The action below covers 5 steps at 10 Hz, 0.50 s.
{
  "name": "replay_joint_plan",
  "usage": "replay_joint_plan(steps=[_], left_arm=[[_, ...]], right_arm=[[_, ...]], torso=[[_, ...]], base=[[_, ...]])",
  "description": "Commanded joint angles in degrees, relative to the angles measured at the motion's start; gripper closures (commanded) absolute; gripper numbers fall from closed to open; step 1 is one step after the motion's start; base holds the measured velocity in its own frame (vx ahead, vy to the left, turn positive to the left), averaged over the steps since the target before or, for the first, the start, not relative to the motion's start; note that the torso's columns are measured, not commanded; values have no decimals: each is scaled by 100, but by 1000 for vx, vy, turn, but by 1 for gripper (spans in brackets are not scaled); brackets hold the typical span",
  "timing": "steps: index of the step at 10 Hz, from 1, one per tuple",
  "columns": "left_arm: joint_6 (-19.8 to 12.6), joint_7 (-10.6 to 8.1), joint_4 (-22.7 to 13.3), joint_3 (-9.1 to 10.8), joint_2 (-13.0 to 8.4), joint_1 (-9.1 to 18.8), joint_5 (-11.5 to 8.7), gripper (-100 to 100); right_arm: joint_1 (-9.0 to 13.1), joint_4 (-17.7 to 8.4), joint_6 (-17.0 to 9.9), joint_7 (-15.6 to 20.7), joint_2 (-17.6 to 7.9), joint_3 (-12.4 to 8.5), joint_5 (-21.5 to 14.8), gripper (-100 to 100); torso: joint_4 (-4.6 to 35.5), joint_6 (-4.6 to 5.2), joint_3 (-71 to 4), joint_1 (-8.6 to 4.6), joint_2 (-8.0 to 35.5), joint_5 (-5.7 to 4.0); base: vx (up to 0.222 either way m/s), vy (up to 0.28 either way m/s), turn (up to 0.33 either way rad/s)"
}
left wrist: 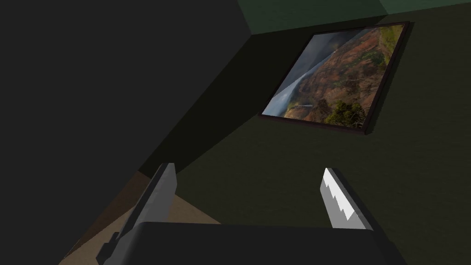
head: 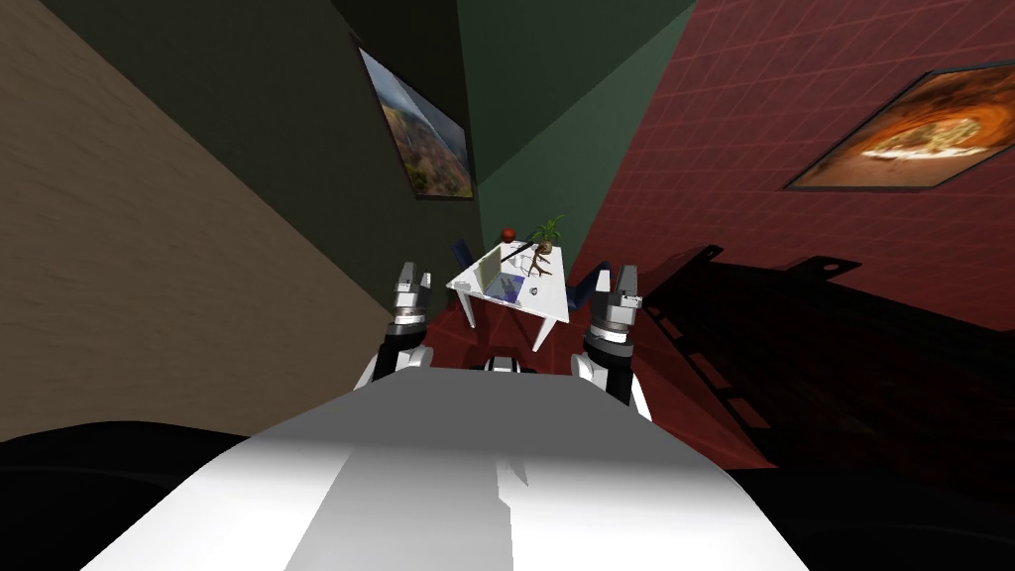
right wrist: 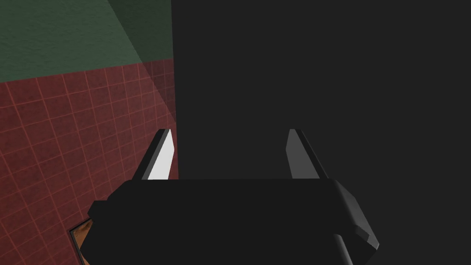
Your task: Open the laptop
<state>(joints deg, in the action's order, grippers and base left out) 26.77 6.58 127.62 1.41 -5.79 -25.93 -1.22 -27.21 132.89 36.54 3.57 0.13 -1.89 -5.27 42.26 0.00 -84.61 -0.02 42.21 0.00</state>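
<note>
Standing well back from the laptop, both grippers wide

The laptop point(head: 491, 270) sat on a small white table point(head: 551, 293) across the red floor point(head: 464, 335), well apart from both arms. It lay toward the table's left edge as the head camera saw it. It looked tiny from there. A pale grey-beige panel stood at a slant above a flat bluish part lying on the tabletop, so the lid appeared raised already. How far it was raised could not be judged at that range. Behind it on the same table were a red ball point(head: 508, 234) and a small green plant point(head: 545, 238). A thin dark stick point(head: 515, 253) lay between them and the laptop. Dark blue chairs point(head: 462, 250) showed at either side of the table.

The left gripper point(head: 409, 281) was held up ahead of the chest on the left, its two fingers point(left wrist: 161, 193) spread wide and empty. The right gripper point(head: 625, 280) was held up level with it on the right, likewise wide apart and empty. Neither touched the table or anything on it.
</note>
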Motion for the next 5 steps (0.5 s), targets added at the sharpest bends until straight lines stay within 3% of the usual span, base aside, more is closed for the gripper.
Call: replay_joint_plan(steps=[1,5], left_arm=[[-209,35,-213,-71,-169,104,125,-100],[-648,97,-591,-212,-302,291,378,-100]], right_arm=[[0,0,0,0,0,0,0,0],[0,0,0,0,0,0,0,0]], torso=[[-1,0,-3,-1,-4,0],[2,-1,3,0,6,0]], base=[[64,2,-36],[58,0,-67]])
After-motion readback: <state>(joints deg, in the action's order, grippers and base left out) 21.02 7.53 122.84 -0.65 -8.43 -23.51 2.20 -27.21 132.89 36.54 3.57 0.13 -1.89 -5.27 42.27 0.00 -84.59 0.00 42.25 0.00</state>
